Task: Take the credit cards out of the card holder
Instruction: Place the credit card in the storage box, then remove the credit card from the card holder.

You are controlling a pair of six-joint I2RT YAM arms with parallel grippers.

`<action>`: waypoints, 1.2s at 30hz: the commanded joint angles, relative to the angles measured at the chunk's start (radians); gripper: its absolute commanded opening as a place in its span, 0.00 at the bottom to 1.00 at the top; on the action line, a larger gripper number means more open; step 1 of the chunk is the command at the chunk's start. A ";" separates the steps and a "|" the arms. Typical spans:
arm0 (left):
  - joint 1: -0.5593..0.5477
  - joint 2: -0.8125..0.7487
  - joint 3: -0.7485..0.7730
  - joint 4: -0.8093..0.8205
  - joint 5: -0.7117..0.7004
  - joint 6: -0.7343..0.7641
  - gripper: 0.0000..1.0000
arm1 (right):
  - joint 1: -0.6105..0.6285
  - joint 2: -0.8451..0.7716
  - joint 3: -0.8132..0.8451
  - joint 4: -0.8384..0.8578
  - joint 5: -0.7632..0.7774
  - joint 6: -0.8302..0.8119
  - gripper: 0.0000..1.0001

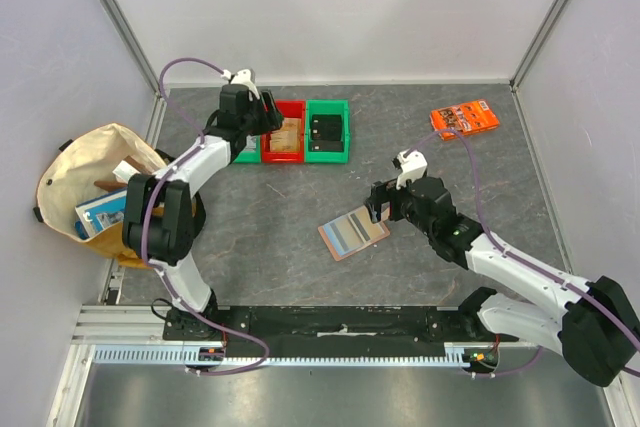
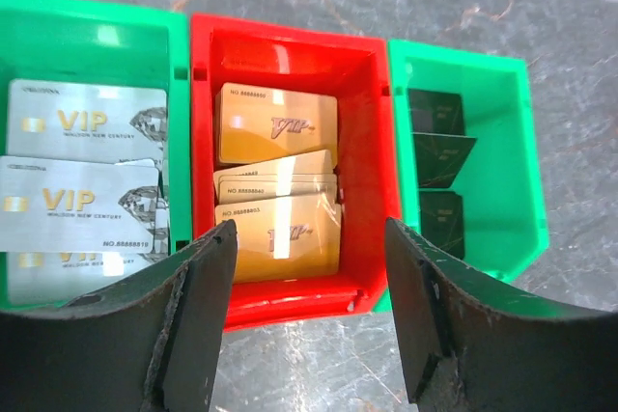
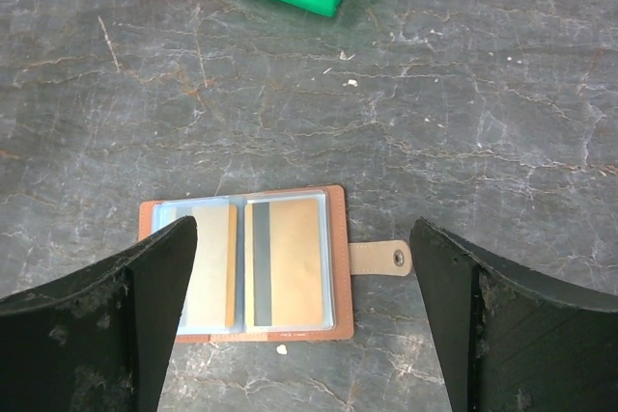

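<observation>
My left hand [image 2: 309,258] hangs open, empty, over red bin [image 2: 367,142]. Right hand [image 3: 304,233] wide, empty, above open holder [image 3: 338,267]. Next, I judge: pinch a sleeved card [image 3: 285,262] edge.

Grey marbled tabletop [image 1: 270,217] enclosed by plain pale walls [image 1: 330,7] under even light

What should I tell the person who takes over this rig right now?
Left claw: open, empty, over the red bin.
Right claw: open, empty, above the wallet.
Wallet: lies open on the table.
Done: silver cards in the left green bin, gold cards in the red bin, black cards in the right green bin.
Left to do: at least two tan cards sit in the wallet's pockets; take them out.
</observation>
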 commanded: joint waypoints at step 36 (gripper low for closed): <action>-0.327 -0.766 -0.771 -0.001 0.031 -0.317 0.63 | 0.297 0.500 0.301 -0.284 -0.045 -0.148 0.63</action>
